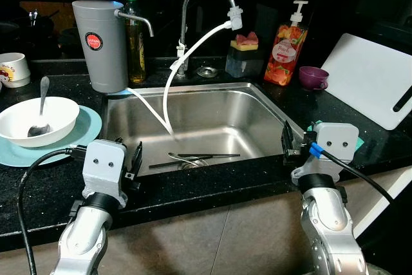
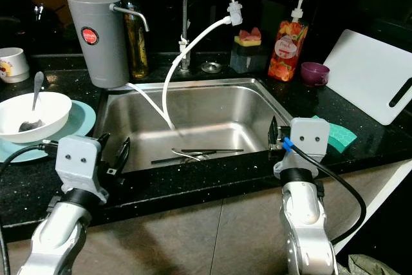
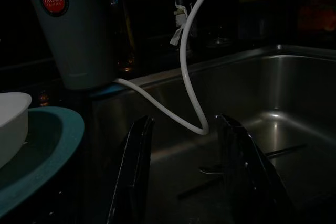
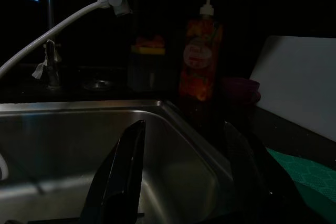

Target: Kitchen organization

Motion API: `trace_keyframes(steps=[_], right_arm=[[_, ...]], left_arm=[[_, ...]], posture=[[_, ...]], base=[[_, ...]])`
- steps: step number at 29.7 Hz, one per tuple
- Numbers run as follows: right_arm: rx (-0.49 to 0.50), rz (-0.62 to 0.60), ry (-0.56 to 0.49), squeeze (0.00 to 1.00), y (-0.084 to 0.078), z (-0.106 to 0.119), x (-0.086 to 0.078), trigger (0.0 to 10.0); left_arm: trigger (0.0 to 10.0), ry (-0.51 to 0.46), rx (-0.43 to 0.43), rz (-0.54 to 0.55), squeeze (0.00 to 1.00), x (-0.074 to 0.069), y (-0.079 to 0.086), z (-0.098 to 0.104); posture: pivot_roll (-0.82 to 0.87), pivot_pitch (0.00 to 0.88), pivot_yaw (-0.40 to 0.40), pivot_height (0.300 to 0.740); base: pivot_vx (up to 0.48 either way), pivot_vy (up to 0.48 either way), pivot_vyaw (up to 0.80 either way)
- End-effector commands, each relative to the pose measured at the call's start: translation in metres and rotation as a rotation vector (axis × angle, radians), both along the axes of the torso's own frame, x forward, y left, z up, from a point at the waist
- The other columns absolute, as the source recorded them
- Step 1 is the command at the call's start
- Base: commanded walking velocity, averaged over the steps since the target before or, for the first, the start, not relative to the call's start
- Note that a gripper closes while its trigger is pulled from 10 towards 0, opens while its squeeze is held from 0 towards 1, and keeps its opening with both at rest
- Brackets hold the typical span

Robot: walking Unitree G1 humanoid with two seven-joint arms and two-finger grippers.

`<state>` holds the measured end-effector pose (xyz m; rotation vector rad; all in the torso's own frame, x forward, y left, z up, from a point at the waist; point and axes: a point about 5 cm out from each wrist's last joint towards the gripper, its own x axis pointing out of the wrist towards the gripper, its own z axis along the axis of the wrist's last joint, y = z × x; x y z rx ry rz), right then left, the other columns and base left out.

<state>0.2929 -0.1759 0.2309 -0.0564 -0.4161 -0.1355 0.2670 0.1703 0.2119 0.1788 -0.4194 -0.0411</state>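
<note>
My head cameras look forward and down from in front of the worktop [image 1: 193, 188], taking in the whole sink [image 1: 206, 120] with both arms at its near edge; the two eyes sit side by side, so they give nearly the same scene with a slight sideways offset. My left wrist camera sits low at the sink's near left corner, facing far and rightward along its gripper [image 3: 184, 182], close to the grey water filter [image 3: 79, 30] and white hose [image 3: 189, 77]. My right wrist camera sits low at the near right corner, facing far along its gripper [image 4: 181, 179] toward the soap bottle [image 4: 201, 61]. All views share the sink basin and hose.
</note>
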Motion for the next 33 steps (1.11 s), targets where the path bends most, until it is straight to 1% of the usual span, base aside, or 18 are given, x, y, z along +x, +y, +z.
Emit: trace_keyframes(steps=[1,13,14,16,17,19,20,23,26,27,29,31,32,33], right_arm=[[0.001,-0.009,-0.002,0.0,-0.002,-0.001,0.0,10.0],[0.003,-0.009,-0.004,0.0,-0.002,0.0,0.0,10.0],[0.004,-0.008,-0.003,0.0,-0.002,-0.001,0.0,10.0],[0.005,-0.008,-0.002,0.0,-0.002,-0.001,0.0,10.0],[0.005,-0.008,-0.002,0.0,-0.002,-0.001,0.0,10.0],[0.003,-0.007,-0.001,0.0,-0.002,-0.001,0.001,10.0],[0.003,-0.007,-0.001,0.0,-0.002,-0.001,0.001,10.0],[-0.002,-0.006,-0.002,0.0,-0.002,0.0,0.001,10.0],[-0.003,-0.007,-0.003,0.0,-0.003,0.001,0.001,10.0],[-0.003,-0.008,-0.001,0.0,-0.003,0.0,0.001,10.0],[-0.003,-0.009,0.0,0.0,-0.003,0.0,0.001,10.0],[-0.002,-0.008,0.0,0.0,-0.002,-0.001,0.0,10.0],[-0.002,-0.008,0.0,0.0,-0.002,-0.001,0.0,10.0],[-0.002,-0.007,0.0,0.0,-0.002,-0.001,0.0,10.0]], left_arm=[[10.0,0.006,-0.003,-0.002,0.0,0.002,-0.002,-0.002],[10.0,-0.004,0.012,0.019,0.0,0.005,0.006,0.0],[10.0,-0.003,0.024,0.036,0.0,0.007,0.012,0.0],[10.0,0.001,0.035,0.055,0.0,0.009,0.017,-0.002],[10.0,0.001,0.035,0.055,0.0,0.009,0.017,-0.002],[10.0,0.005,0.047,0.08,0.0,0.011,0.024,-0.003],[10.0,0.005,0.047,0.08,0.0,0.011,0.024,-0.003],[10.0,0.001,0.063,0.117,0.0,0.014,0.035,-0.002],[10.0,-0.002,0.071,0.13,0.0,0.016,0.039,-0.002],[10.0,-0.002,0.082,0.142,0.0,0.017,0.044,-0.002],[10.0,-0.002,0.086,0.146,0.0,0.018,0.045,-0.002],[10.0,0.012,0.092,0.167,0.0,0.021,0.051,-0.005],[10.0,0.012,0.092,0.167,0.0,0.021,0.051,-0.005],[10.0,0.03,0.084,0.177,0.0,0.023,0.054,-0.008]], posture=[[0.12,0.1,-0.091,0.74],[0.12,0.098,-0.091,0.74],[0.12,0.098,-0.091,0.74],[0.11,0.095,-0.096,0.74],[0.11,0.095,-0.096,0.74],[0.11,0.095,-0.099,0.74],[0.11,0.095,-0.099,0.74],[0.09,0.09,-0.102,0.74],[0.09,0.09,-0.102,0.74],[0.09,0.089,-0.101,0.74],[0.09,0.089,-0.101,0.74],[0.09,0.089,-0.101,0.74],[0.09,0.089,-0.101,0.74],[0.09,0.089,-0.101,0.74]], base=[[0.0,0.0,0.0],[0.0,0.0,0.0],[0.0,0.0,0.0],[0.0,0.0,0.0],[0.0,0.0,0.0],[0.0,0.0,0.0],[0.0,0.0,0.0],[0.0,0.0,0.0],[0.0,0.0,0.0],[0.0,0.0,0.0],[0.0,0.0,0.0],[0.0,0.0,0.0],[0.0,0.0,0.0],[0.0,0.0,0.0]])
